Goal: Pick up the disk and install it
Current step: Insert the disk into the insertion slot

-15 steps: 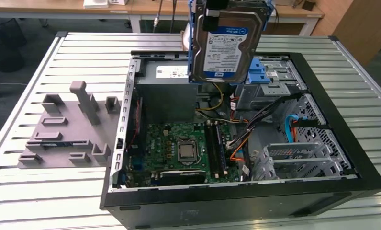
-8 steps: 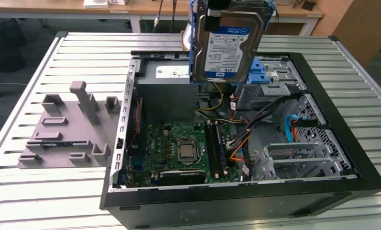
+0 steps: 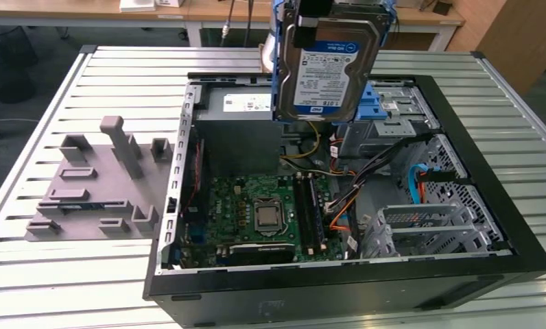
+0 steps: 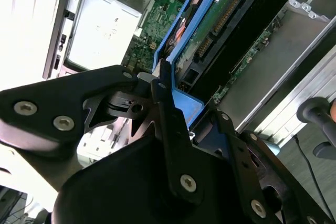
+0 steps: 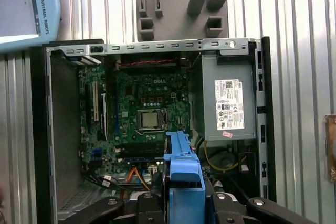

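Table, exterior view: a pale slatted metal table [image 3: 53,274] spans nearly the whole frame.
Room, exterior view: wooden desks [image 3: 209,10] run along the top edge. There is dark floor [image 3: 17,89] at upper left and a wooden panel [image 3: 520,41] at upper right.
Case, exterior view: an open black case [image 3: 492,274] lies on the table at centre right, motherboard [image 3: 264,212] facing up. A grey fixture [image 3: 99,185] sits on the slats just beside it, on the exterior view's left.
Disk, exterior view: the disk [image 3: 333,68] hangs upright at upper centre, label to the camera, above the case's far end.
Gripper, second wrist view: the gripper [image 4: 186,106] jaws are closed tight on the disk's blue frame, with the case interior beyond.
Table, first wrist view: slats flank the open case, with the fixture beyond it. The blue frame sits clamped between the jaws.
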Controlling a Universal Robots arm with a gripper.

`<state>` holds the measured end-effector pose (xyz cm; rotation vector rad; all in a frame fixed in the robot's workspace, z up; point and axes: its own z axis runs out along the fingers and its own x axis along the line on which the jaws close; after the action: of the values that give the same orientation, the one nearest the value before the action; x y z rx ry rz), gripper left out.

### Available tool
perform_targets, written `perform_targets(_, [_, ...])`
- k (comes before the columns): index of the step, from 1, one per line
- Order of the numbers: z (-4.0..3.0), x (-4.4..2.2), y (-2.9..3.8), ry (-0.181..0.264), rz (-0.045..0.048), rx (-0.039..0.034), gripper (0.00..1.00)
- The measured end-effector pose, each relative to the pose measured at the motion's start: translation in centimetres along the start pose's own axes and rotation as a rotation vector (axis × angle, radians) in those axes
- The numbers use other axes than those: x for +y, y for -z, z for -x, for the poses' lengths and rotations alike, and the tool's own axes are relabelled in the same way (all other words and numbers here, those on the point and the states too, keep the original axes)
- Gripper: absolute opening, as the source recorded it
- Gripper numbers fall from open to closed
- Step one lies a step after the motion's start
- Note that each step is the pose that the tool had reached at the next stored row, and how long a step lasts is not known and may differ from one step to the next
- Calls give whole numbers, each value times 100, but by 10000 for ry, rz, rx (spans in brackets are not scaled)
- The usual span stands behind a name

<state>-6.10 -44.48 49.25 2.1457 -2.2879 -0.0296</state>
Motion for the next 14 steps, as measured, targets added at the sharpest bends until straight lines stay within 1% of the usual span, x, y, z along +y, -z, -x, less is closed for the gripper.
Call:
perform_targets(5, [-121,-7,-2,0,1,-2,36])
perform_targets(9, [-203,-12,-3,0,1,0,36])
perform_targets(11, [-232,-15,-5,0,1,-1,36])
perform_targets(14, [-253,-16,-5,-1,1,0,36])
